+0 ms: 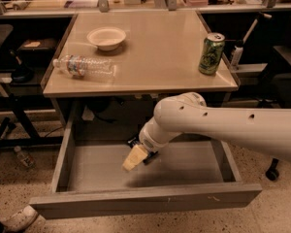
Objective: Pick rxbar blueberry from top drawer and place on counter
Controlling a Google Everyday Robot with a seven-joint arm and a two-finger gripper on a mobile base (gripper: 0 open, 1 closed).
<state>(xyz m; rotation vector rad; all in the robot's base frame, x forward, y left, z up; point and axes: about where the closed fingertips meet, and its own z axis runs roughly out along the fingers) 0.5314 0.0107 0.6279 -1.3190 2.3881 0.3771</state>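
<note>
The top drawer (145, 198) is pulled fully open below the beige counter (155, 57). My white arm reaches in from the right, and my gripper (136, 158) hangs low inside the drawer near its middle, tip pointing down-left just above the drawer floor. A small dark shape (133, 141) shows at the gripper's upper edge. It may be the rxbar blueberry, but the arm hides most of it and it is not held.
On the counter stand a green can (211, 53) at the right edge and a white bowl (106, 37) at the back left, and a clear plastic bottle (85, 67) lies at the left. A cluttered bench runs behind. A chair base (271, 171) stands at the right.
</note>
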